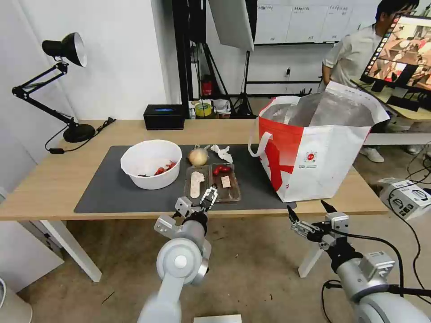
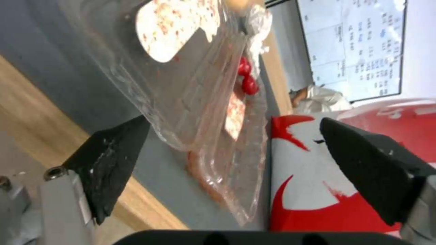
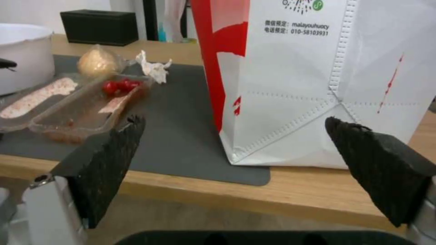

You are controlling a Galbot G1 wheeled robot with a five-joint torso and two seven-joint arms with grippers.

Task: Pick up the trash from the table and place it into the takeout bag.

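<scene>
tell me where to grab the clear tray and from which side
Probably its near edge, from the table's front: the tray lies flat and open on the mat, its thin rim facing the left gripper, whose open fingers could pinch it.

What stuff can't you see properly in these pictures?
- Inside of the big white-and-red takeout bag: head view, its tall front wall hides the bottom.
- White round plastic bowl: head view, the near wall hides most of its floor; right wrist view, the picture edge cuts it off.
- Clear hinged plastic tray: left wrist view, the top edge cuts off its far end.
</scene>
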